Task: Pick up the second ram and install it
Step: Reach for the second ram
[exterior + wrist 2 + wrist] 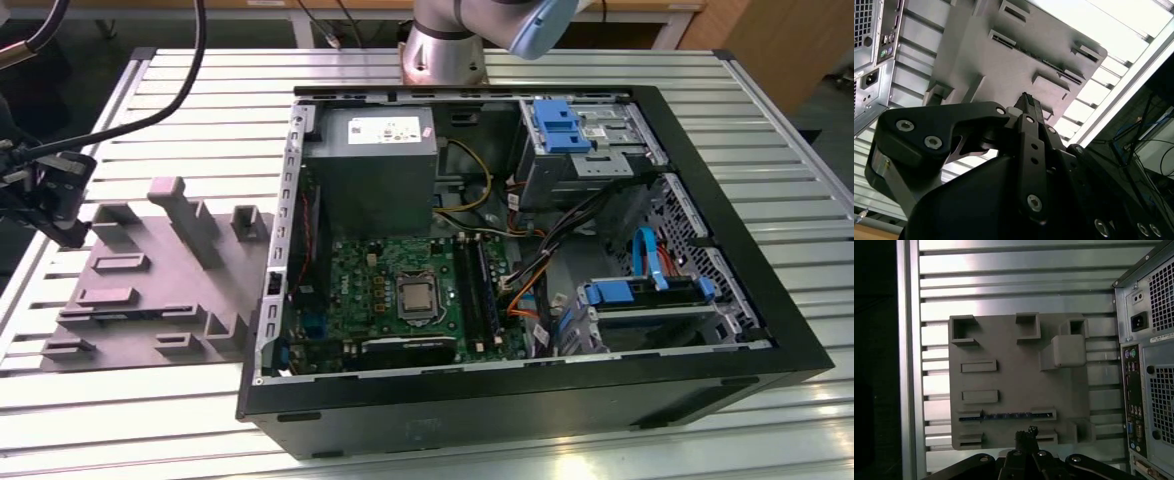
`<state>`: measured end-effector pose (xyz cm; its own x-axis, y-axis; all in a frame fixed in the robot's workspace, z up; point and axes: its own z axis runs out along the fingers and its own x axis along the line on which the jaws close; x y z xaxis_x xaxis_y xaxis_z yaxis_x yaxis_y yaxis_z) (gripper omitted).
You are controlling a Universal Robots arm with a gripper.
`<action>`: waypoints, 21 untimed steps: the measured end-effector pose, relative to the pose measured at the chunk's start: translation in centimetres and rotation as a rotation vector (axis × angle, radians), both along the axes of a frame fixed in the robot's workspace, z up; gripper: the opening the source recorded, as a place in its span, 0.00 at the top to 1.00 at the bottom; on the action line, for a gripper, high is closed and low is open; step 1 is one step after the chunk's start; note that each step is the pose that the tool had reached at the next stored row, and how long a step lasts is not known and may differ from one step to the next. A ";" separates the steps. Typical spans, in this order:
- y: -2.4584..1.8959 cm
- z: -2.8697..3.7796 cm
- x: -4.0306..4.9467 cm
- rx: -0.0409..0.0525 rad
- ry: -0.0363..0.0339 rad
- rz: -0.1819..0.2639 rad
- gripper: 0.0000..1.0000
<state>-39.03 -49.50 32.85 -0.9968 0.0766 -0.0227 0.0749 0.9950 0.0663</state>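
Note:
The second ram [1004, 416] is a thin dark stick lying on edge between two holders of the pale grey tray [1019, 365]. In the second wrist view the ram [1046, 61] is a dark strip on the tray [1004, 65]. My gripper [1027, 432] hovers high above the tray, behind the ram, its fingers shut with nothing between them. In the second wrist view the gripper [1026, 100] points at the tray. The exterior view shows the gripper [70, 236] over the tray's [147, 290] far left edge.
An open computer case [534, 400] lies to the right of the tray on a slatted metal table [134, 410]. Inside are the motherboard [360, 280], the silver processor [418, 295] and dark memory slots [474, 275]. The case's rear panel [1149, 365] stands close beside the tray.

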 end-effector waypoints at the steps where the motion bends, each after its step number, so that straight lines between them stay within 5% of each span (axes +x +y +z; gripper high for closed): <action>1: 0.00 -0.05 -0.04 0.0000 -0.0001 0.000 0.89; 21: -0.01 -1.04 -0.55 0.0000 0.0000 0.000 0.89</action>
<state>-39.58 -49.51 31.81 -0.9968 0.0766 -0.0227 0.0750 0.9950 0.0663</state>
